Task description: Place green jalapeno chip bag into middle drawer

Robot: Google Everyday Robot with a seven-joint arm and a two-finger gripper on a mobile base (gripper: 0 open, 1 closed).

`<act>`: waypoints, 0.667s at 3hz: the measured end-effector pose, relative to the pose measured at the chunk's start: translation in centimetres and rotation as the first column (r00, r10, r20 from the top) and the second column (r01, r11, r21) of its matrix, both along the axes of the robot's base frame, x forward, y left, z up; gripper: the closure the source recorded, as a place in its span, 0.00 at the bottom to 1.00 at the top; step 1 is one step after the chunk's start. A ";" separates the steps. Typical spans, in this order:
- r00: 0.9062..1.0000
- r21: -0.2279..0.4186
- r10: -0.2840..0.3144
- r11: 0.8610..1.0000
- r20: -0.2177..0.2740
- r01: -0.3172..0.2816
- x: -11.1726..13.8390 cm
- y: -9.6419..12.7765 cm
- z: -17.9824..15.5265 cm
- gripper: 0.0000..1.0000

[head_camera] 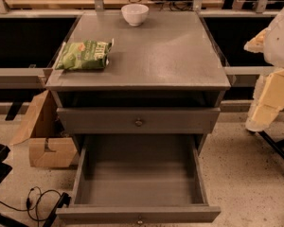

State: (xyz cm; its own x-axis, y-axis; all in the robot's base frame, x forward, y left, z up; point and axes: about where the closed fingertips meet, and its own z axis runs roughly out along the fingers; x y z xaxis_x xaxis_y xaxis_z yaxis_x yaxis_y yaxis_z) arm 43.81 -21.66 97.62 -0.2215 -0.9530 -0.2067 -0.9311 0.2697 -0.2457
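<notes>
The green jalapeno chip bag [84, 55] lies flat on the left side of the grey cabinet top [165, 56]. The middle drawer [139, 183] is pulled out wide at the bottom, its inside bare, with a small round knob [140, 220] on its front. The drawer front above it [138, 122] is shut. My gripper [267, 103] hangs at the right edge of the view, to the right of the cabinet and level with its front edge. It is far from the bag and holds nothing that I can see.
A white bowl [135, 13] stands at the back centre of the cabinet top. A cardboard box [42, 136] leans on the floor left of the cabinet, with black cables [38, 202] in front of it. Dark chair legs [277, 148] stand at the right.
</notes>
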 end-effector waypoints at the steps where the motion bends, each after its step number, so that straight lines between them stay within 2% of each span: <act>1: 1.000 0.000 0.000 1.000 0.000 0.000 0.0 0.0 0.0 0.00; 2: 0.999 0.042 -0.038 0.998 0.013 0.038 0.4 0.0 -1.0 0.00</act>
State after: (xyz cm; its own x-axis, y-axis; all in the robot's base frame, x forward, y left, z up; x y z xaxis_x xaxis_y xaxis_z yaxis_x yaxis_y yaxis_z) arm 44.25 -21.65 96.66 -0.2540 -0.9345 -0.2492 -0.9166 0.3148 -0.2463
